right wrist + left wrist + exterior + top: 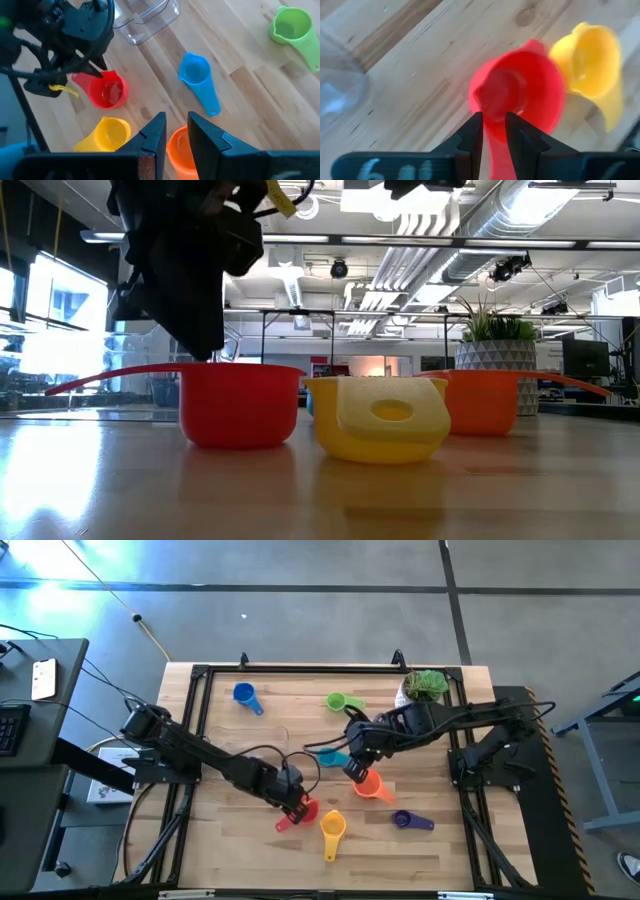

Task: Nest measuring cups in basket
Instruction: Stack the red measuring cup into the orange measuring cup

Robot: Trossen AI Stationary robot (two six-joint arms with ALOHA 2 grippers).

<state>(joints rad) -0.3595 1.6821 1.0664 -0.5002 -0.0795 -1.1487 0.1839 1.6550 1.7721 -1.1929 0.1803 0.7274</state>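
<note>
Wooden table (230,850): left gripper (493,131) astride red cup (520,90)

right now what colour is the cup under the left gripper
Red measuring cup, clearest in the left wrist view.

You see a wood table (420,95) under the left claw (493,131), smooth with knots and a soft shine. The red cup (520,90) at its tips and the yellow cup (592,60) beside it look like smooth, shiny plastic. The claw fingers (472,137) look dull black.
</note>
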